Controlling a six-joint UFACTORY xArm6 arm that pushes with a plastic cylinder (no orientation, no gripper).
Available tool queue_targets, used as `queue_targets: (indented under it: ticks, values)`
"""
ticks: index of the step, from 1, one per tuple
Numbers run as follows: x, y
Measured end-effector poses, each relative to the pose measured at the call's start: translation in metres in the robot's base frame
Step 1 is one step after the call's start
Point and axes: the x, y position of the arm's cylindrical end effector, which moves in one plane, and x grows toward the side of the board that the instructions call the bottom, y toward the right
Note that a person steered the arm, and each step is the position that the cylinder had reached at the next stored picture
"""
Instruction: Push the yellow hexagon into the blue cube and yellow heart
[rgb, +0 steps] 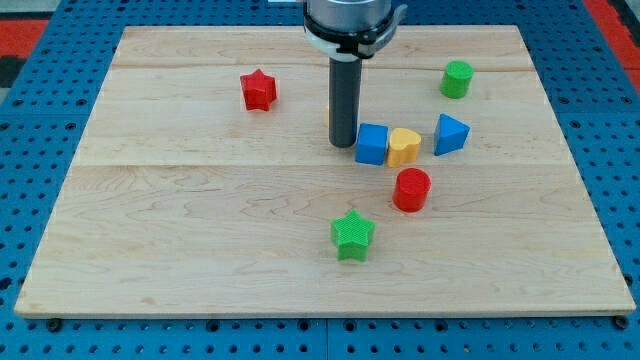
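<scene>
Step in hand: closing the yellow hexagon (329, 118) onto its targets. The hexagon is almost wholly hidden behind the rod; only a thin yellowish sliver shows at the rod's left side, near the table's centre, towards the top edge. My tip (343, 146) stands just left of the blue cube (372, 143), which touches the yellow heart (403, 146). No jaws are fitted, so there is no open or closed state to report: the arm ends in a plain dark rod.

Next move, as judged: get behind the hexagon and push it towards the right edge, with light contact only.

Blocks look like matt, ribbed plastic; the table (200, 250) is pale planked wood
</scene>
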Motion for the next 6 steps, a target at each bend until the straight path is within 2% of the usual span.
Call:
queue_targets:
  ticks: [1,2,3,4,6]
  values:
    - [0.008,-0.069]
    - [-0.037,-0.074]
    - [-0.061,-0.016]
    - [-0.057,0.022]
    - [-0.046,0.040]
